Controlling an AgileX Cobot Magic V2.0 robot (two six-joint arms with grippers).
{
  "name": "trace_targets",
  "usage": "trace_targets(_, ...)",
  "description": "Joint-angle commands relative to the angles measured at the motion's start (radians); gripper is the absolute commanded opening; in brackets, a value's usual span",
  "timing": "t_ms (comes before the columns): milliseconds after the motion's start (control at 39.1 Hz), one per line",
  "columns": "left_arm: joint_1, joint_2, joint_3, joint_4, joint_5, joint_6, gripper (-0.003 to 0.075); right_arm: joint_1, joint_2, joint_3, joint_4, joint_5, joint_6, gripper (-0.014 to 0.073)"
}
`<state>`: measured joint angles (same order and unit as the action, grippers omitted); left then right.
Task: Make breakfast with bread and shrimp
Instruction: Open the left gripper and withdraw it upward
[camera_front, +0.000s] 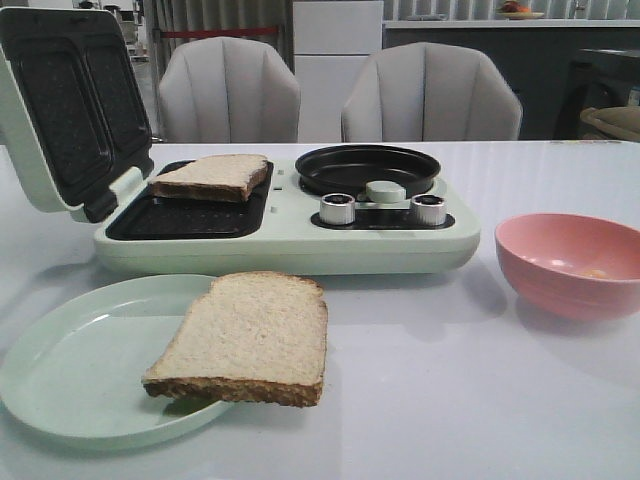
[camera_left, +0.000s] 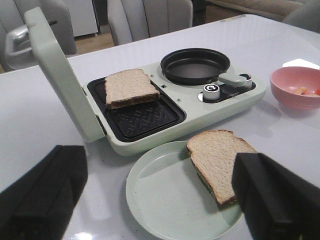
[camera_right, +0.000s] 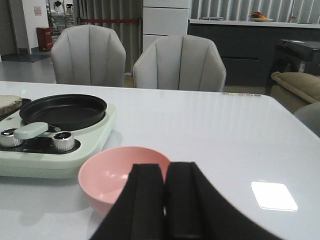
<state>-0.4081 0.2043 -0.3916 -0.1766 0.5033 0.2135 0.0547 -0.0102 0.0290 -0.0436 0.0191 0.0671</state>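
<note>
Table (camera_front: 520, 400) first: you have a white surface running the full width of the front view, with two grey chairs (camera_front: 228, 90) behind it. On it sits your pale green breakfast maker (camera_front: 290, 235), lid (camera_front: 60, 110) swung up at its left, a round black pan (camera_front: 368, 168) on its right half and two knobs (camera_front: 338, 208) in front of the pan. Nearer you lies a pale green plate (camera_front: 70, 370). One bread slice (camera_front: 245, 340) rests on that plate, its right part overhanging the rim; the other slice (camera_front: 212, 176) lies tilted across the rear of the open grill tray. To the right you see a pink bowl (camera_front: 570, 262) holding the shrimp (camera_left: 305, 90), pinkish-orange bits at its bottom. Your left gripper (camera_left: 160, 195) is spread wide short of the plate, holding nothing. Your right gripper (camera_right: 165, 200) has its fingers pressed together just in front of the bowl, with nothing visible between them.
</note>
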Motion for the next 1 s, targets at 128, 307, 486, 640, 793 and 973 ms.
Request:
trace_targets(128,0.002,-0.084,0.024,-0.027,-0.090,-0.001,0.0639,-0.008,-0.022,-0.019,-0.014,-0.088,0.001,0.0152)
trace_targets(307,0.002,-0.084,0.024,-0.033,-0.098,-0.001,0.0639,-0.008,-0.022,-0.019,-0.014,-0.091,0.001,0.0152)
trace_targets(486,0.002,-0.084,0.024,-0.033,-0.098,-0.001,0.0639,-0.012,-0.021,-0.020,-0.044,-0.184,-0.061,0.0152)
trace_targets(640,0.002,-0.084,0.024,-0.037,-0.100,-0.001,0.0639,-0.009,-0.010,-0.094,0.006,-0.214,-0.056,0.0152)
trace_targets(793,0.002,-0.084,0.024,-0.037,-0.121,-0.001,0.0639,-0.009,0.078,-0.297,0.035,0.071,-0.056,0.0152)
trace_targets(973,0.002,-0.084,0.026,-0.037,-0.121,-0.001,0.0639,-0.009,0.183,-0.410,0.035,0.292,-0.056,0.0152)
